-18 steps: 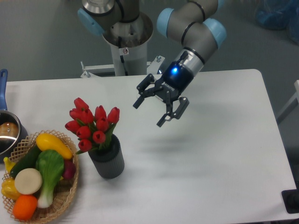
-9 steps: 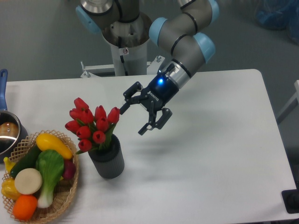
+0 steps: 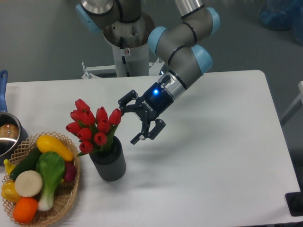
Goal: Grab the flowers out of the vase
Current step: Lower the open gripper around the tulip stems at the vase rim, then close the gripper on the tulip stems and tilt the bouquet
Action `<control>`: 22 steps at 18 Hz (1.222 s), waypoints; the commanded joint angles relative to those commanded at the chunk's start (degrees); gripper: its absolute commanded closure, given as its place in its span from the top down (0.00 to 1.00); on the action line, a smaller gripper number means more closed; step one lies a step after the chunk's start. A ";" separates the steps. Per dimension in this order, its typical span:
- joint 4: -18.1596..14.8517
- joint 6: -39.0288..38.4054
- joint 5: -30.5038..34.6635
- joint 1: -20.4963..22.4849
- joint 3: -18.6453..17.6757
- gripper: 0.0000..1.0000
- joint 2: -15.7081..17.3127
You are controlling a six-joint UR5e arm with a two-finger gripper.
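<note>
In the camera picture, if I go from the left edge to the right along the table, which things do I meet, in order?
Metal pot → basket of vegetables → red tulips in the dark grey vase → open claw on the arm.

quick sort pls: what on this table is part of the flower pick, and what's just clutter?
Part of the job:
- flowers, standing in the vase
- vase
- gripper, open, just right of the blooms, not touching

Just lying about:
- wicker basket of vegetables, left of the vase
- metal pot with blue handle, at the left edge
</note>
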 joint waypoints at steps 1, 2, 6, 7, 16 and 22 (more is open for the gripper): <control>0.00 0.00 0.00 -0.09 0.27 1.00 -0.26; 0.00 -0.35 -0.09 -0.35 0.79 1.00 -0.53; 0.00 -1.85 -0.09 -1.85 1.59 1.00 -0.88; 0.00 -1.85 -0.09 -2.11 1.67 1.00 -0.97; 0.09 -1.85 -0.09 -3.52 2.11 1.00 -2.20; 0.09 -1.85 -0.26 -3.78 2.47 1.00 -2.64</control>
